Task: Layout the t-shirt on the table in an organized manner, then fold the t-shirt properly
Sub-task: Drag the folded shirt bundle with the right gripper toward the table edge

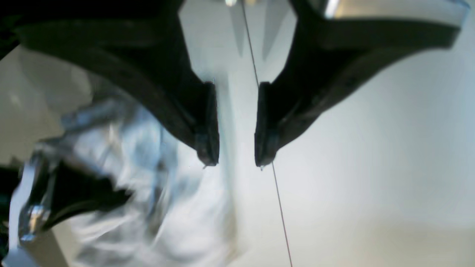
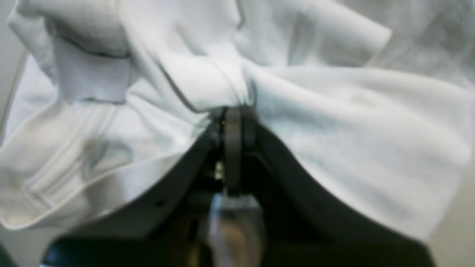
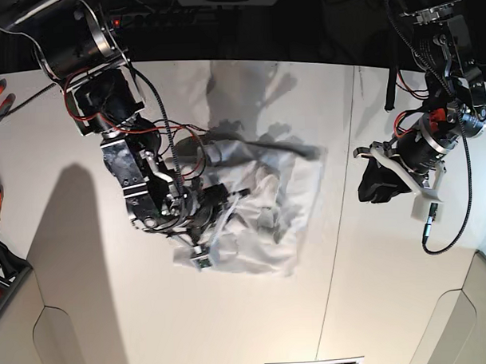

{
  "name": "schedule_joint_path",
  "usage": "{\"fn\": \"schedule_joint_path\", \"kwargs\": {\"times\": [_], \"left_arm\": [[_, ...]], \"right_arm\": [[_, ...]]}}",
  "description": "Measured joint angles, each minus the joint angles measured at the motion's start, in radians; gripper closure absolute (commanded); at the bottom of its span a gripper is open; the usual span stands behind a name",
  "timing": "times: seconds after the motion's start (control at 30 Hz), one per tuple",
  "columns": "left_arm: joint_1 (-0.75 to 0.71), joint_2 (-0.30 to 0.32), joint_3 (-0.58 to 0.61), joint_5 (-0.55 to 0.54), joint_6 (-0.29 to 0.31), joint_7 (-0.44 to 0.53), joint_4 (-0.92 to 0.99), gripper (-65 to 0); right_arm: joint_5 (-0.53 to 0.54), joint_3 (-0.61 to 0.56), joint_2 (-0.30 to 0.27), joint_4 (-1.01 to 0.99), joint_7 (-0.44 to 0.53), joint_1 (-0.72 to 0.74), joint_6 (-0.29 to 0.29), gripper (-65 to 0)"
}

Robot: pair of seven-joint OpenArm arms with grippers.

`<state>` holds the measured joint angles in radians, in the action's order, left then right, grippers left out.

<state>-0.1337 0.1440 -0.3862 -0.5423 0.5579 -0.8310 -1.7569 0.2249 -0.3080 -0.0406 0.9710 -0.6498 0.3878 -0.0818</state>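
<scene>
Left wrist view: the left gripper (image 1: 236,163) hangs with its two dark fingers (image 1: 207,126) spread apart and nothing between them; through the gap shows the bare table (image 1: 371,167) and its thin dark seam (image 1: 280,207). It looks parked over empty tabletop, probably waiting while the other arm works. At the lower left of the frame the t-shirt (image 1: 148,185) is a motion-blurred white mass, and the dark shape on it is too smeared to name.

Right wrist view: the right gripper (image 2: 233,113) has its fingers pressed together on a bunched fold of the t-shirt (image 2: 334,129), at the centre of the frame. The pinch seems meant to lift or drag the cloth so it can be spread. A hem or sleeve edge shows at upper left; which part is actually gripped I cannot tell, as the fabric wraps over the fingertips.

Base view: the t-shirt (image 3: 268,205) lies crumpled in the middle of the table (image 3: 391,305), not yet laid flat. The right gripper (image 3: 202,209), left of centre, is buried in the heap; the left gripper (image 3: 379,181) hovers at right, well apart from the cloth. The collar is not discernible.
</scene>
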Motion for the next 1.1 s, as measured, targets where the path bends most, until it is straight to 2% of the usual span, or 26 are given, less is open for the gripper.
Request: {"fn": "schedule_joint_path", "kwargs": {"times": [0.1, 0.27, 0.4, 0.57, 0.7, 0.9, 1.07, 1.1], "left_arm": [[0.001, 0.000, 0.000, -0.002, 0.000, 0.001, 0.000, -20.2], [0.001, 0.000, 0.001, -0.002, 0.000, 0.002, 0.000, -20.2], [0.001, 0.000, 0.001, -0.028, 0.000, 0.020, 0.000, -20.2], [0.002, 0.000, 0.002, -0.046, 0.000, 0.019, 0.000, -20.2], [0.001, 0.000, 0.002, -0.046, 0.000, 0.020, 0.000, -20.2], [0.001, 0.000, 0.002, -0.046, 0.000, 0.020, 0.000, -20.2], [0.001, 0.000, 0.002, -0.047, 0.000, 0.019, 0.000, -20.2], [0.001, 0.000, 0.002, -0.047, 0.000, 0.020, 0.000, -20.2]], "right_arm": [[-0.031, 0.182, -0.009, -0.002, -0.005, -0.008, 0.045, 0.0], [-0.039, 0.444, -0.014, -0.003, 0.010, -0.024, 0.052, 0.0], [-0.037, 0.578, -0.012, -0.005, 0.008, -0.025, 0.052, 0.0], [-0.048, 0.701, -0.016, -0.005, 0.006, -0.024, 0.089, 0.0], [-0.081, 0.742, -0.018, 0.060, -0.040, -0.028, 0.087, 0.0], [-0.138, 0.720, -0.024, 0.318, -0.167, -0.070, 0.045, 0.0], [-0.117, 0.619, -0.040, 0.491, -0.167, -0.041, -0.087, 0.0], [-0.117, 0.594, -0.048, 0.502, -0.172, -0.044, -0.130, 0.0]]}}
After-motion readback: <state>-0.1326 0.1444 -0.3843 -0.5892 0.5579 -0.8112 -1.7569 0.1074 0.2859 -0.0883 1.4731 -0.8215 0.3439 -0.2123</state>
